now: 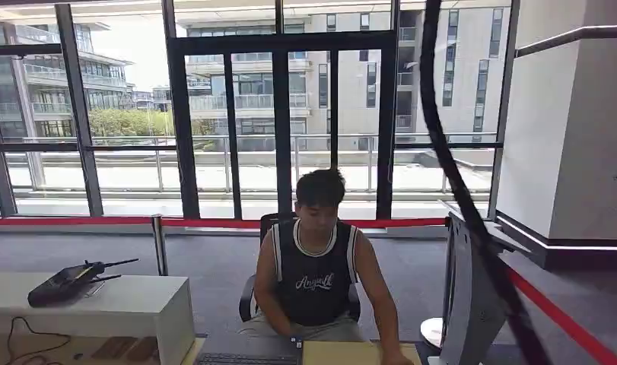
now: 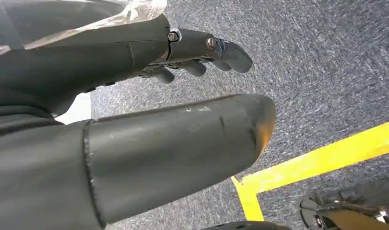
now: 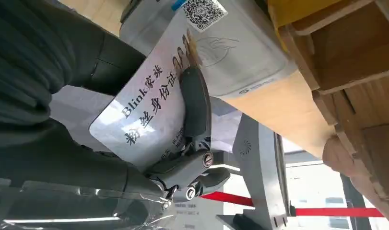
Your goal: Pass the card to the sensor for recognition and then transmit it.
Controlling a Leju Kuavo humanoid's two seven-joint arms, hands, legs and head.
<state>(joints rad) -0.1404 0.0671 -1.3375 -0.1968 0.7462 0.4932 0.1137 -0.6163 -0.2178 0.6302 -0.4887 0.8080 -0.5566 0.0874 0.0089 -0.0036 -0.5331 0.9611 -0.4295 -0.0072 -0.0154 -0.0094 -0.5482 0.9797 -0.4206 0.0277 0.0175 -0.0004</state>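
In the right wrist view the right hand (image 3: pixel 149 143) grasps the card (image 3: pixel 149 103) — a dark finger lies across its printed face, the thumb behind it. The card's upper end overlaps the grey sensor (image 3: pixel 230 48), a flat reader with a QR sticker on the wooden desk (image 3: pixel 283 110); whether they touch cannot be told. In the left wrist view the left hand (image 2: pixel 135 110) hangs over grey carpet (image 2: pixel 317 67) with its fingers (image 2: pixel 197 64) apart and nothing in them — a yellow floor line (image 2: pixel 317 160) at lower right. Farther off, centre of the head view, a person (image 1: pixel 314 281) sits behind the desk, a monitor (image 1: pixel 469 296) at right, a white counter (image 1: pixel 122 304) at lower left.
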